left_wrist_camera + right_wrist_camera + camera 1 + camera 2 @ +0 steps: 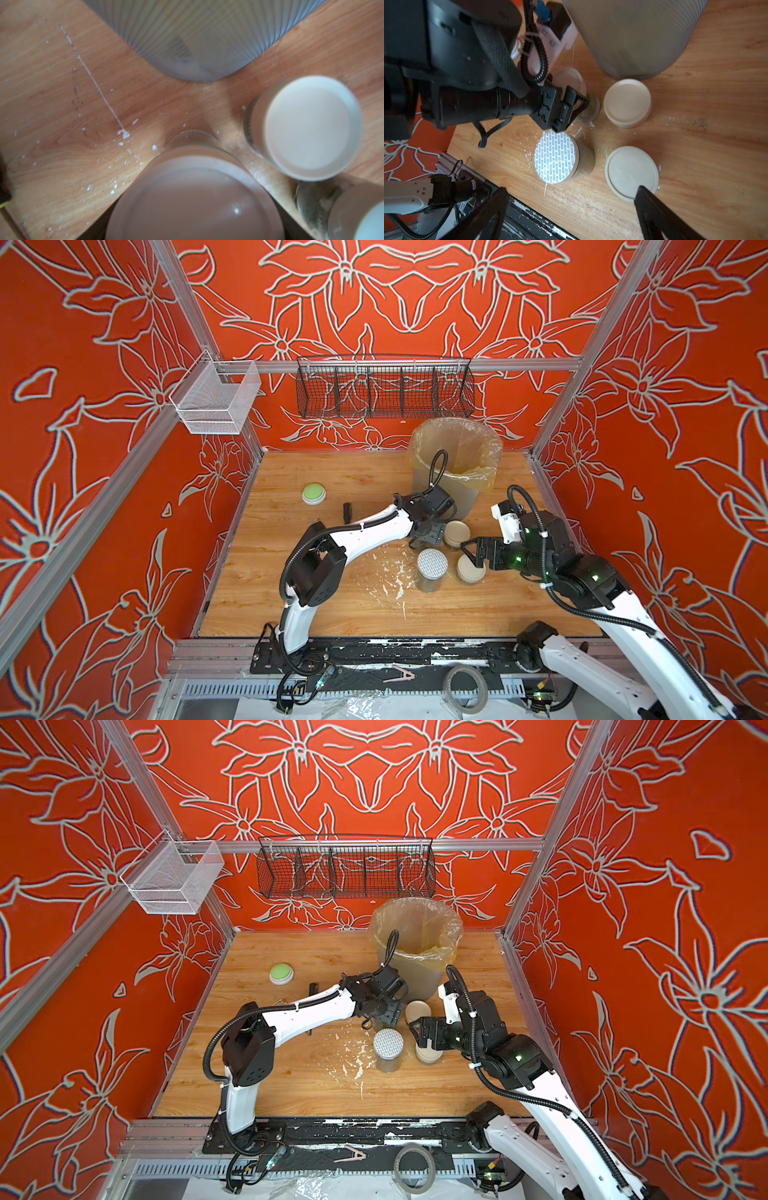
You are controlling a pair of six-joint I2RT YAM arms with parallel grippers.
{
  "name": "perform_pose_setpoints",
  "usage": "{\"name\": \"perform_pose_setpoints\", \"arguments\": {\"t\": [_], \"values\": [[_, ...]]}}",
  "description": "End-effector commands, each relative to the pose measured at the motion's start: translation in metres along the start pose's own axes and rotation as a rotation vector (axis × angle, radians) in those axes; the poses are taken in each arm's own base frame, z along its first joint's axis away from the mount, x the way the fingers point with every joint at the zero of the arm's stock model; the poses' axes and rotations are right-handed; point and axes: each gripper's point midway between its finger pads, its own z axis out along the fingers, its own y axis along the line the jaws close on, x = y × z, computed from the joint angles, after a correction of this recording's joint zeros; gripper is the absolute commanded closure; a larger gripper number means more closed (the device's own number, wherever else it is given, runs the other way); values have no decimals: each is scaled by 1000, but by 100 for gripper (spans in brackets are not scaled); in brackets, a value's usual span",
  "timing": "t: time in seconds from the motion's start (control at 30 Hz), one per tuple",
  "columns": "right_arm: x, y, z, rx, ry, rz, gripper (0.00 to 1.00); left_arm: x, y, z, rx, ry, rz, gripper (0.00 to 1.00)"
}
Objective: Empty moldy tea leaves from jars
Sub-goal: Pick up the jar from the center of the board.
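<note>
Four glass jars stand in a cluster in front of the bin. My left gripper (pixel 424 537) (pixel 578 104) reaches down over the far-left jar (pixel 195 203) and is shut on its glass body just under the cream lid (pixel 568 80); the jar rests on the table. Olive-brown tea leaves (pixel 588 113) show through its glass. The dotted-lid jar (pixel 432 566) (pixel 556 158) and two cream-lid jars (pixel 456 533) (pixel 471 569) stand beside it. My right gripper (pixel 467 553) (pixel 571 207) hovers open, one finger over the near cream lid (pixel 631 172).
The grey bin (pixel 457 460) with a yellowish liner stands just behind the jars. White paint flecks (pixel 390 576) dot the wooden table. A green button (pixel 313 492) and a small black object (pixel 347 512) lie at the left. Wire baskets (pixel 384 391) hang on the back rail.
</note>
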Motion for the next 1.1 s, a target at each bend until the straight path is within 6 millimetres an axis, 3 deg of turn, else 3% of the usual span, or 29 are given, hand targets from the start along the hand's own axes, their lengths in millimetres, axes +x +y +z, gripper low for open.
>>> {"name": "perform_pose_setpoints", "arguments": {"t": [0.0,0.17,0.37,0.53,0.7,0.83,1.07], "values": [[-18,9,0,-43,-102,-55,2,-15,9,-46,15,-81,-22,35],[-35,21,-1,-96,-194,-123,3,-19,28,-87,41,-145,-76,38],[-55,38,-4,-151,-286,-259,2,-22,52,-154,180,-255,-164,41],[-74,66,-13,-268,-450,-467,2,-26,54,-219,412,-373,-197,42],[-73,104,-21,-456,-574,-701,2,-28,44,-267,545,-464,-155,42],[-73,120,-18,-541,-627,-804,2,-30,35,-291,644,-493,-136,42],[-62,146,-8,-728,-575,-881,2,-32,22,-303,744,-508,-114,44]]}}
